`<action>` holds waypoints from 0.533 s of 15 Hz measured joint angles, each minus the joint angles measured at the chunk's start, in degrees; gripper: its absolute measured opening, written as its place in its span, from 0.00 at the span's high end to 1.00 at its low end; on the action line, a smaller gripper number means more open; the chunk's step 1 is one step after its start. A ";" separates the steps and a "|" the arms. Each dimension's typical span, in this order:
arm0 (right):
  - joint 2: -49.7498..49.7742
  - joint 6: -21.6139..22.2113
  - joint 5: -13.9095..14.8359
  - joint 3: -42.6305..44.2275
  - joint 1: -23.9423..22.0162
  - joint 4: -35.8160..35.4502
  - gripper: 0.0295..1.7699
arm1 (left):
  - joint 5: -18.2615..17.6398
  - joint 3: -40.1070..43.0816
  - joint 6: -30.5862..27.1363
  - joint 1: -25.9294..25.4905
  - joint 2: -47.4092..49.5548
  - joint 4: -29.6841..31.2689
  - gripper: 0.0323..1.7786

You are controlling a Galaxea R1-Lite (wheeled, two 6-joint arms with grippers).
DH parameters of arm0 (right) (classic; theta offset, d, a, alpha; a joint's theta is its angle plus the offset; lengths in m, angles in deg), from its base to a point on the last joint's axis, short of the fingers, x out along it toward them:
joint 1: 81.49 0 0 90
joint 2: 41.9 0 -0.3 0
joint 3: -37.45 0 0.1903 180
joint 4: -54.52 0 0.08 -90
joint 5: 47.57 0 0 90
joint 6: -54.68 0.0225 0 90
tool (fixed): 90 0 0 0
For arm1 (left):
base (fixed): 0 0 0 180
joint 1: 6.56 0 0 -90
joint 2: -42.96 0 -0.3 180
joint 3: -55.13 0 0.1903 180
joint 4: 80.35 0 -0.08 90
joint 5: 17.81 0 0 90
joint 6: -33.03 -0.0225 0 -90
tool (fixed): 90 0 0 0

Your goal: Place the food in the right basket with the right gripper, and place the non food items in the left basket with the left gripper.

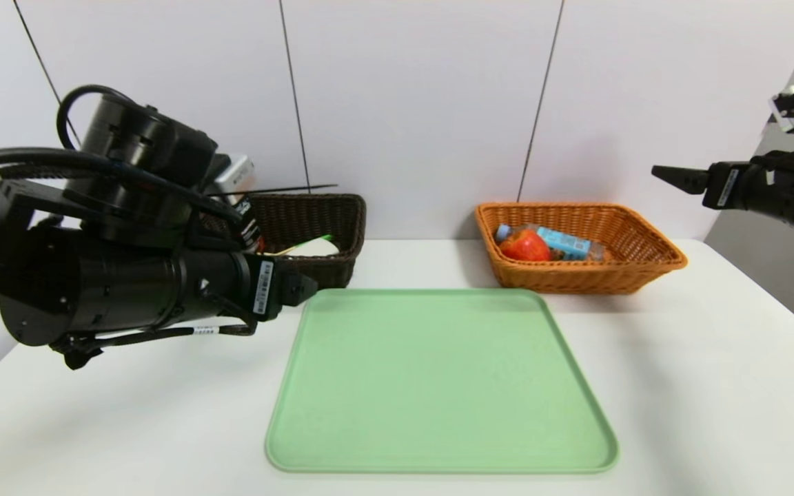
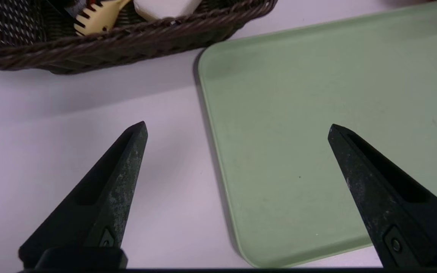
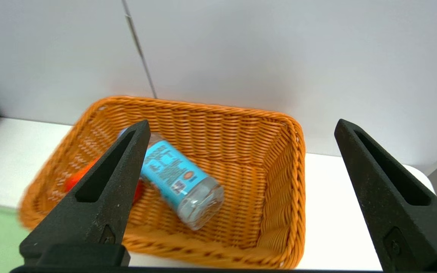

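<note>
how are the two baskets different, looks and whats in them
The left basket is dark brown, nearly black; the right basket is orange. The left basket holds a white soap bar and a yellow slotted spoon; the right basket holds an apple and a water bottle. Both are woven, rectangular, against the wall.

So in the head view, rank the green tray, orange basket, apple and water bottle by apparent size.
1. Green tray
2. Orange basket
3. Apple and water bottle: similar, and each partly hidden, so unranked.

I see an orange woven basket (image 1: 579, 248), a dark brown woven basket (image 1: 314, 234), a pale green tray (image 1: 438, 379), a blue-labelled bottle (image 3: 176, 178), and a white worktop (image 1: 714, 386).
</note>
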 joint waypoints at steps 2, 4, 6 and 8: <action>5.13 -0.02 -1.40 0.27 0.15 6.86 0.05 | -0.01 -1.57 -1.17 -1.00 2.10 -0.16 0.05; 10.56 -0.17 -2.18 0.35 0.20 15.56 0.05 | -0.04 -2.36 -1.88 -2.62 4.77 -0.60 0.05; 15.86 -0.46 -2.12 -0.05 0.17 23.91 0.04 | -0.04 -2.60 -2.21 -5.16 7.84 -2.26 0.05; 21.57 -1.35 -1.65 -0.66 0.02 30.56 0.04 | -0.04 -2.45 -2.21 -8.80 11.12 -3.91 0.05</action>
